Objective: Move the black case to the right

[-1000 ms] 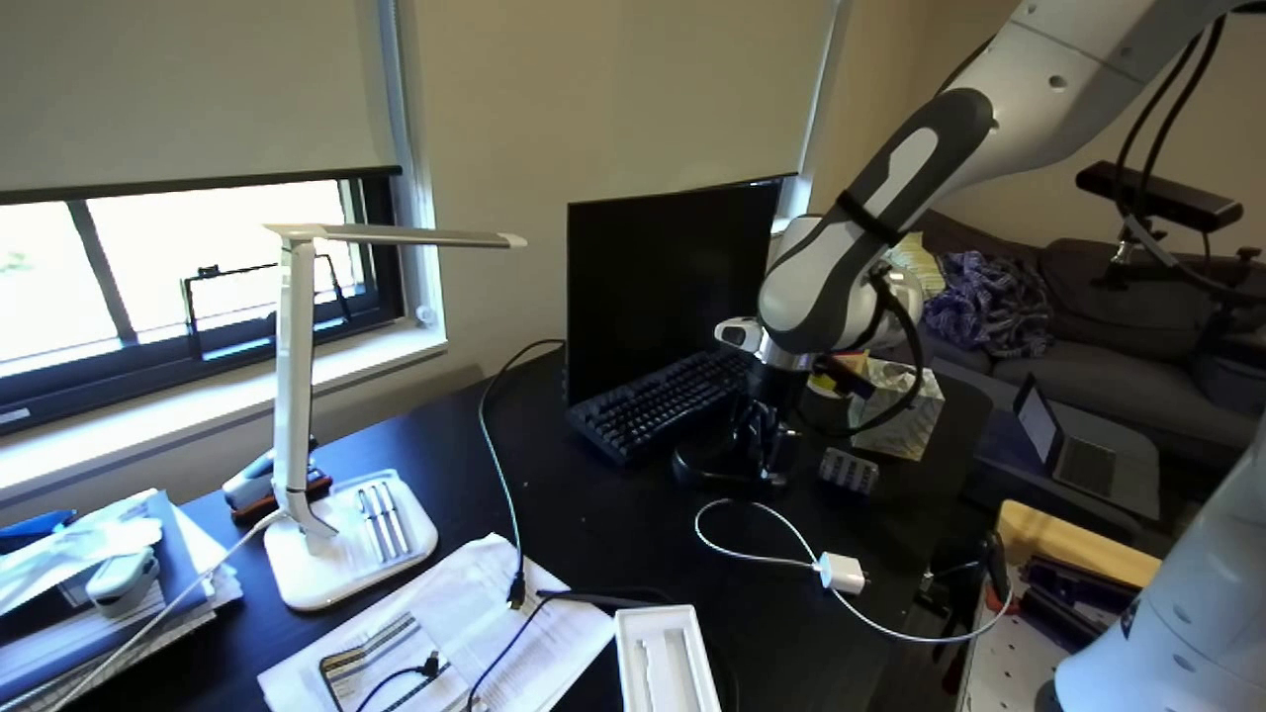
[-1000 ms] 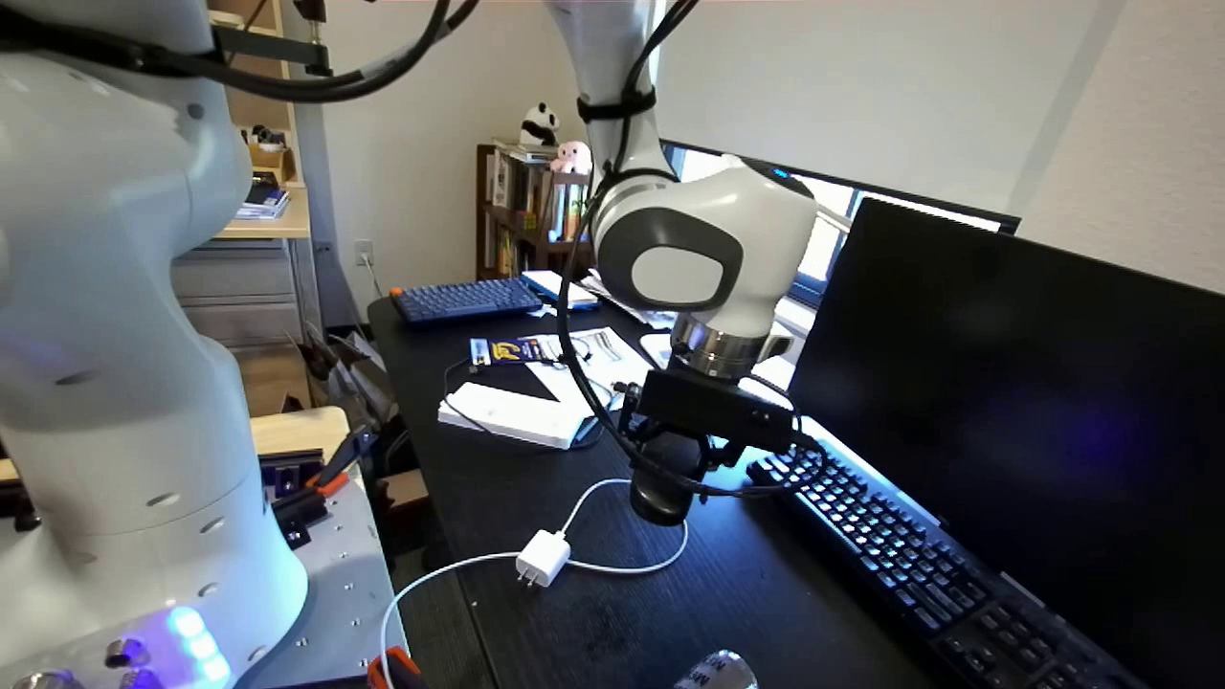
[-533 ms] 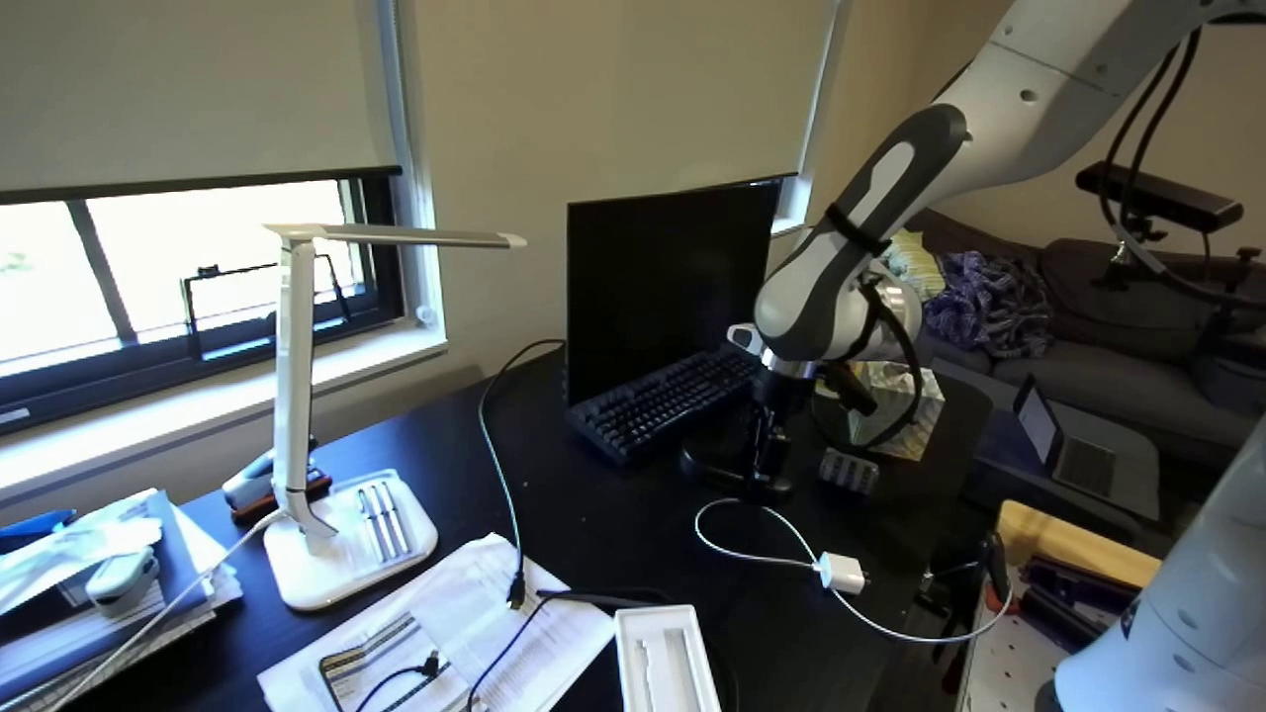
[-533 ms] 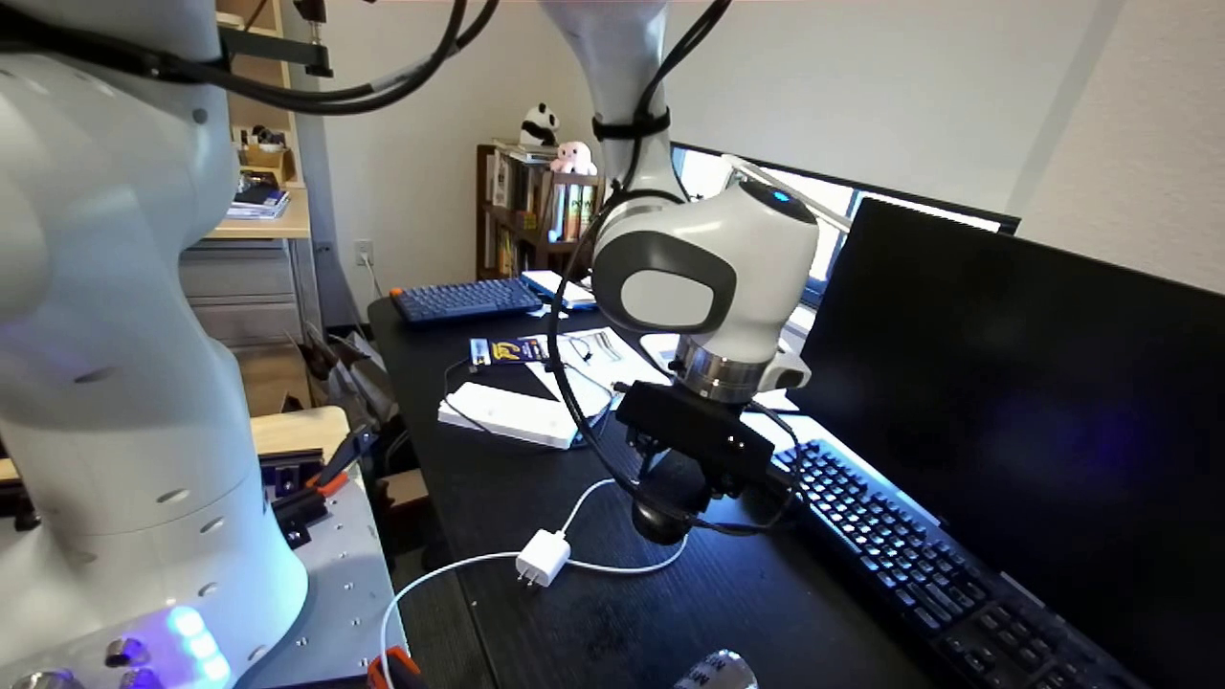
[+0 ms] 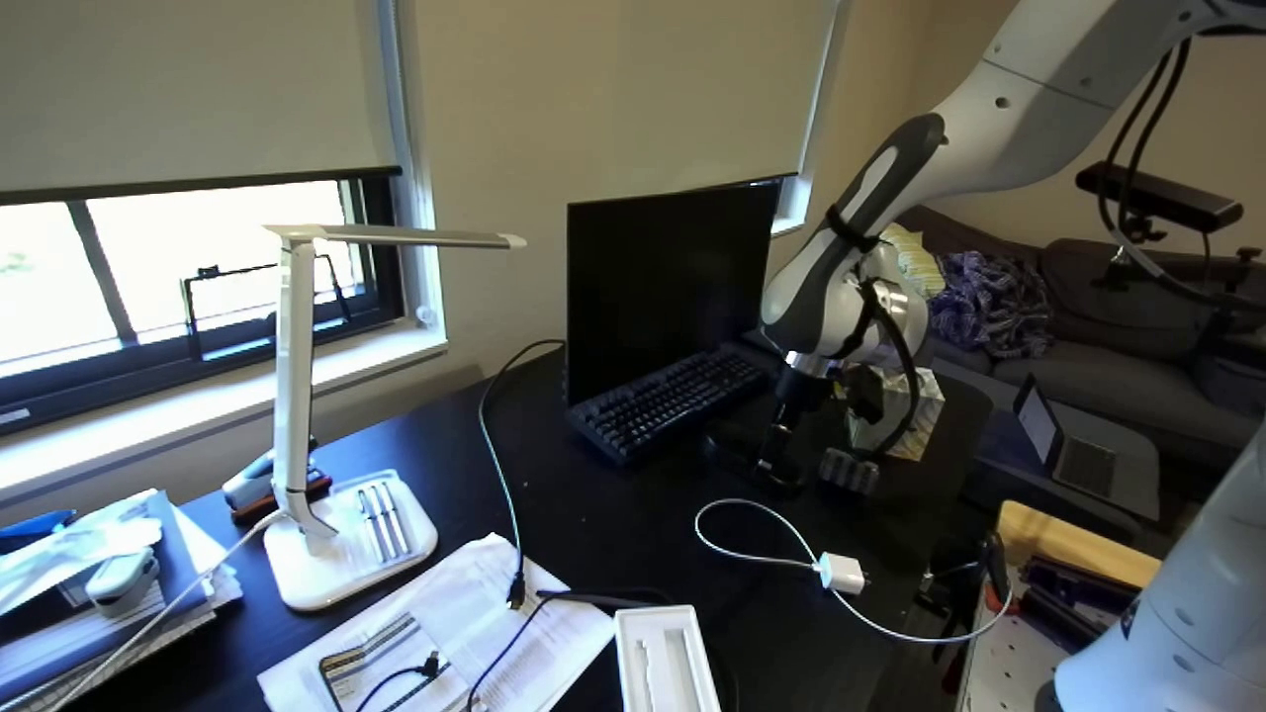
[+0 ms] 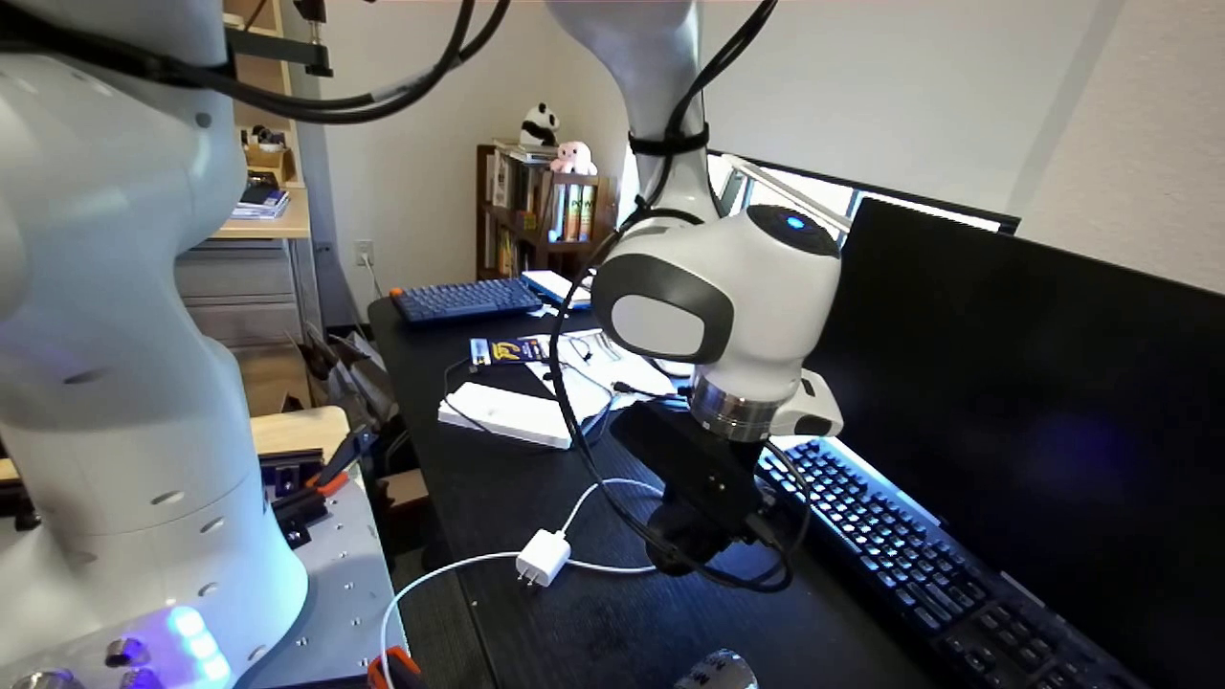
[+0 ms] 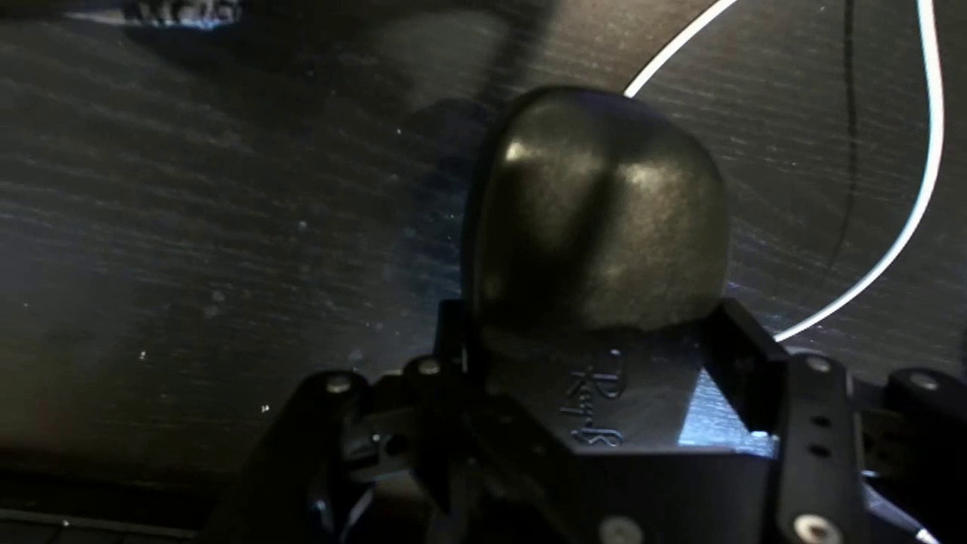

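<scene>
The black case (image 7: 597, 227) is smooth, dark and rounded at its end, with raised lettering on its surface. My gripper (image 7: 591, 321) has one finger on each side of it in the wrist view and is shut on it. In an exterior view the gripper (image 5: 776, 465) holds the case (image 5: 729, 447) low over the dark table, to the right of the keyboard's near edge. In an exterior view only the case's rounded end (image 6: 672, 557) shows below the wrist camera, which hides the fingers. I cannot tell whether the case touches the table.
A small grey ribbed object (image 5: 849, 471) stands just beside the gripper, with a patterned box (image 5: 915, 410) behind it. The keyboard (image 5: 663, 400) and monitor (image 5: 668, 287) are behind. A white cable with a charger (image 5: 841, 573) lies in front.
My arm and the held case have moved to the right in both exterior views, closer to the grey ribbed object. The wrist has turned and tilted. The grip stays on the case.
</scene>
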`<state>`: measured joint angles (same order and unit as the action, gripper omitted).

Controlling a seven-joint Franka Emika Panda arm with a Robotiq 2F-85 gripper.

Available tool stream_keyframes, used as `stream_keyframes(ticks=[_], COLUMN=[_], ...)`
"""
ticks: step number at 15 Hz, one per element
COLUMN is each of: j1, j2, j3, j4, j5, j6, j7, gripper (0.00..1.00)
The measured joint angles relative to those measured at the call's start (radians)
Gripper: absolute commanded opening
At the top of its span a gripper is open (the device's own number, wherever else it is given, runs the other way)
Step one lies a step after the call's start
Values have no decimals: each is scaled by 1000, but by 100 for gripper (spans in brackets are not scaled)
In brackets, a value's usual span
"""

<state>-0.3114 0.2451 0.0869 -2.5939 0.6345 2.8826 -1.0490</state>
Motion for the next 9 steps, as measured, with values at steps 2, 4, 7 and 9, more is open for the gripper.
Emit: stream_keyframes(ticks=[2, 4, 7, 9], j1=[0, 0, 0, -3], j2=[0, 2, 33, 64], j3=[0, 0, -2, 0], j4=[0, 0, 0, 1], j5=[0, 0, -2, 20], j6=[0, -1, -10, 0], j7=[5, 5, 5, 5], gripper=[53, 53, 53, 53])
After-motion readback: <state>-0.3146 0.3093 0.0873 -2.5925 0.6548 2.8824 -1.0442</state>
